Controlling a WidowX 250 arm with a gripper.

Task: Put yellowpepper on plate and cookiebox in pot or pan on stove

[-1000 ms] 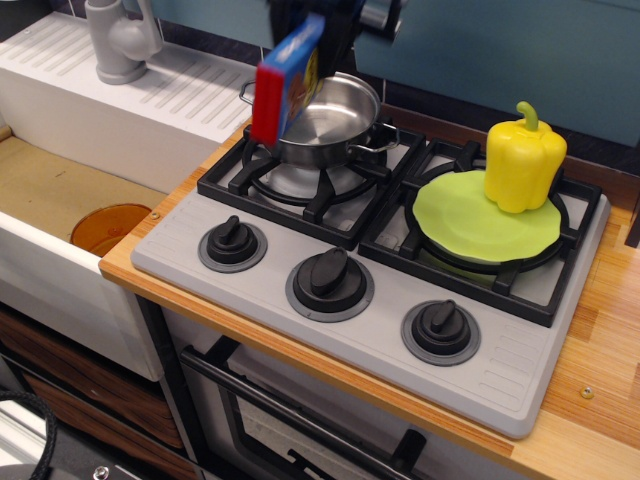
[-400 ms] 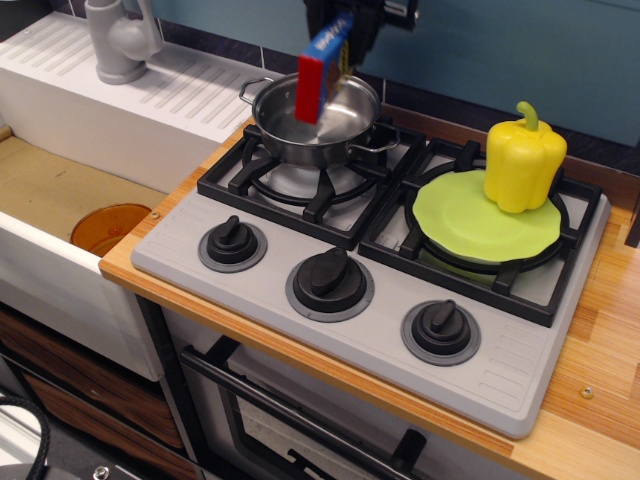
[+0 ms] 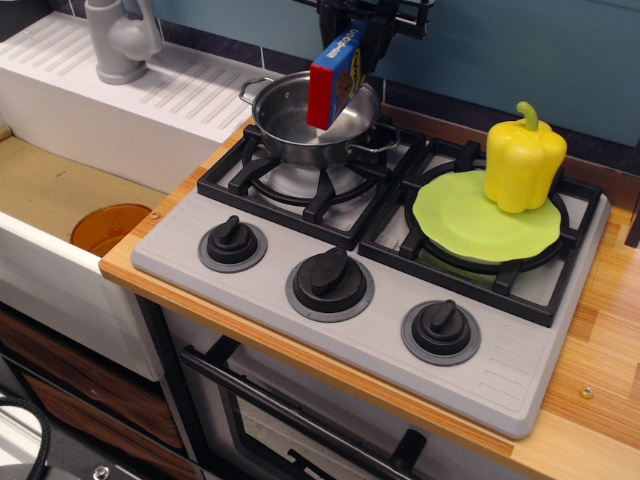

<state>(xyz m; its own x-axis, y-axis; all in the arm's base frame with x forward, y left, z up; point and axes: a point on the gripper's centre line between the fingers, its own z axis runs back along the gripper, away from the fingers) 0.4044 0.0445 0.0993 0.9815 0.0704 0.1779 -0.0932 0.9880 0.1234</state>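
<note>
The stainless pot [image 3: 295, 125] stands on the left back burner of the grey stove [image 3: 300, 330]. My gripper [image 3: 362, 32] is at the top edge of the view, above the pot, shut on the top end of the blue cookiebox [image 3: 335, 78]. The box hangs tilted with its lower end inside the pot's rim. The yellowpepper [image 3: 523, 160] stands upright on the far right part of the lime-green plate [image 3: 460, 225], which lies on the right burner grate.
Three black knobs [image 3: 330, 278] line the stove's front. A white sink with a grey tap [image 3: 120, 40] is on the left, and an orange-brown disc [image 3: 108, 226] lies in its basin. Wooden counter [image 3: 610, 340] is at the right.
My gripper has carried the cookiebox from the pot's left rim rightward and down, so its lower end is now inside the pot. The pepper and plate have not moved.
</note>
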